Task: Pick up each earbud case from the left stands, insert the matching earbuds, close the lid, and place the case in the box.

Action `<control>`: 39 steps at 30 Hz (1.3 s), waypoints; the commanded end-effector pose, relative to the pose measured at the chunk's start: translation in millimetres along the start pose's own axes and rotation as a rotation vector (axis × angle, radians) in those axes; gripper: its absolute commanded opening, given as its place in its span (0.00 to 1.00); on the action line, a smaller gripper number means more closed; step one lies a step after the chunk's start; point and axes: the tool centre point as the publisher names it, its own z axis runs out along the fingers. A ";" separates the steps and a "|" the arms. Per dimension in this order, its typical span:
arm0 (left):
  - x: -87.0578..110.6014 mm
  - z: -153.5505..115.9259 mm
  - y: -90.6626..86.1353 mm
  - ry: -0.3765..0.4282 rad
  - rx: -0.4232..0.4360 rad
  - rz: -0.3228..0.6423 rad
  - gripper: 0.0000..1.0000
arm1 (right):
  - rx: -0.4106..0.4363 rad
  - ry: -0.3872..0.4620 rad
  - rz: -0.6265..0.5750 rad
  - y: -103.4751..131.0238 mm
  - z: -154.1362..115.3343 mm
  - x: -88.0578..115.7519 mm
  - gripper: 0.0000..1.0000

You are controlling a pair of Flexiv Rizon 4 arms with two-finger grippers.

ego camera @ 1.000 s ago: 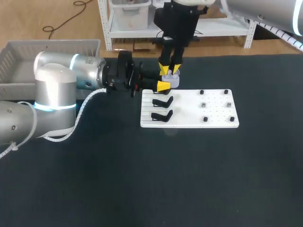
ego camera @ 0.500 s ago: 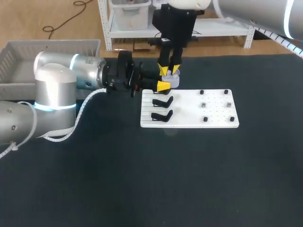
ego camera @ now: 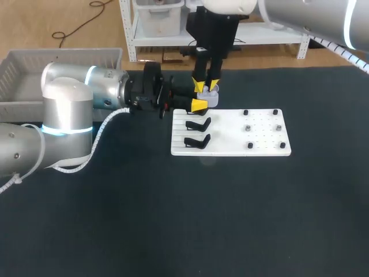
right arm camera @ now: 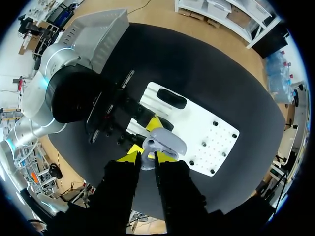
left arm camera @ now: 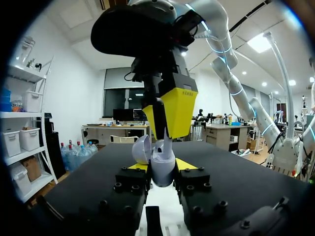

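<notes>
Earbud case (left arm camera: 162, 173): grey, long axis upright, mouth up, lid open; clamped in left gripper (left arm camera: 162, 166); right gripper (ego camera: 206, 86) directly above, grip cannot be told.

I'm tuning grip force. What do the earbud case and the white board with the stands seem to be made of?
Earbud case: apparently smooth pale grey moulded plastic, slightly glossy, with soft highlights on its rounded shell. White board: rigid and matt, flat with rows of small holes; probably plastic or painted sheet, hard to say which.
</notes>
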 end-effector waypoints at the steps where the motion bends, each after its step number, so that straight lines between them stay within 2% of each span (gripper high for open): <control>1: 0.0 0.0 0.1 0.001 0.000 0.000 0.00 | 0.000 -0.013 0.004 -0.2 0.7 1.6 0.00; 31: 0.0 0.0 0.1 0.001 0.000 0.000 0.00 | 0.011 -0.012 0.014 -3.1 9.0 -6.3 0.00; 33: 0.0 0.0 0.1 0.001 0.000 0.000 0.00 | 0.008 -0.009 0.015 -2.1 6.2 -5.4 0.48; 34: 0.0 0.0 0.1 0.001 0.000 0.000 0.00 | 0.007 -0.012 0.014 -1.5 4.2 -4.4 0.93; 35: 0.0 0.0 0.1 0.001 0.000 0.000 0.00 | -0.005 -0.010 0.014 -0.8 1.8 -3.2 1.00; 39: 0.0 0.0 0.1 0.001 0.000 0.000 0.00 | -0.021 -0.031 0.007 4.5 -13.7 5.2 1.00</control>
